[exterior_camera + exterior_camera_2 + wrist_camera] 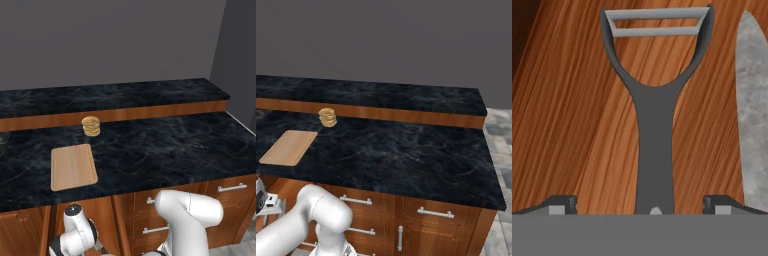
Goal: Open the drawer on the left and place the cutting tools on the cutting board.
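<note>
Looking down the hand view, we see the peeler (655,125) lying flat on the wood floor of the drawer (572,125), its dark handle running toward six o'clock and its forked metal head up at twelve. The gripper (640,204) sits right over it with jaws spread wide and nothing between them but the handle, one dark fingertip at about seven o'clock and the other at five, each standing clear of the handle's sides. At three o'clock of the peeler, just beside it and apart, lies the silver blade of the knife (754,110); we cannot see its handle.

From the left base view, the cutting board (73,167) lies bare on the black counter (165,150), with a small round stacked item (91,126) at about one o'clock of it, near the back ledge.

We judge the drawer-opening step done and the first pick in hand: the peeler is lined up but not yet gripped. The next move, as we read it, calls for a short descent and a squeeze across the narrow handle, staying centred so the near fingertip does not nudge the knife blade. Then comes a lift clear of the drawer and a carry up to the board.
</note>
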